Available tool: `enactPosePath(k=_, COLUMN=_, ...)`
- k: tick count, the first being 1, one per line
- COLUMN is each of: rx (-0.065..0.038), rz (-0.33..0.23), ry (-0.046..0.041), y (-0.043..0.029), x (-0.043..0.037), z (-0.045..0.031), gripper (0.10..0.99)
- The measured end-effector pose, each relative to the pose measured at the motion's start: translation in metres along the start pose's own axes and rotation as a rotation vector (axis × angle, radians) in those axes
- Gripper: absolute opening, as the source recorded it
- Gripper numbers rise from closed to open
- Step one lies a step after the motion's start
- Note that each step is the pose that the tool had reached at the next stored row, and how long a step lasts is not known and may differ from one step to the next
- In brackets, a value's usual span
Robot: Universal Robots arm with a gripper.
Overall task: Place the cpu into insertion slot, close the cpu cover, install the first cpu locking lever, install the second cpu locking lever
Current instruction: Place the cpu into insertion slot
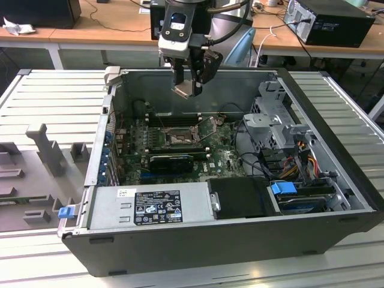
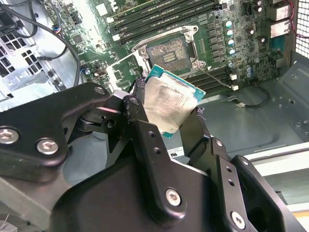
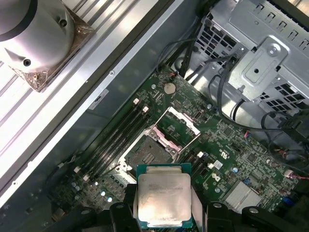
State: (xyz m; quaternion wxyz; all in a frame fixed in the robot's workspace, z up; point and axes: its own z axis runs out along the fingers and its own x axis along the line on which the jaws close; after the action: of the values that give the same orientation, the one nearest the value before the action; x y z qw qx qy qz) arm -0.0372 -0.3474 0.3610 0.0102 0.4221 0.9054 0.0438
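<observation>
My gripper hangs above the back of the open computer case, shut on the cpu, a flat square chip with a silvery face and green edge. In both wrist views the black fingers clamp the cpu by two opposite edges, its metal face towards the cameras. The insertion slot lies uncovered on the green board below, apart from the chip, with its pin field bare. The cpu cover stands flipped open beside the slot. A thin wire lever sticks out next to the socket.
Long memory slots flank the socket. In front of it sit a black card and the power supply. A metal drive cage with cables fills the exterior view's right. A grey moulded tray lies outside the case.
</observation>
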Motion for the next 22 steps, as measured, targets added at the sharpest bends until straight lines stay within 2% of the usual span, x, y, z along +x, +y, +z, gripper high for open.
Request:
enactPosePath(k=11, rx=0.0, rz=0.022, ry=-0.002, y=-0.0002, x=0.0, z=0.0015, gripper=0.529)
enactPosePath(k=22, rx=-0.002, rz=0.093, ry=-0.0082, y=-0.0002, x=0.0, z=0.0027, gripper=0.529)
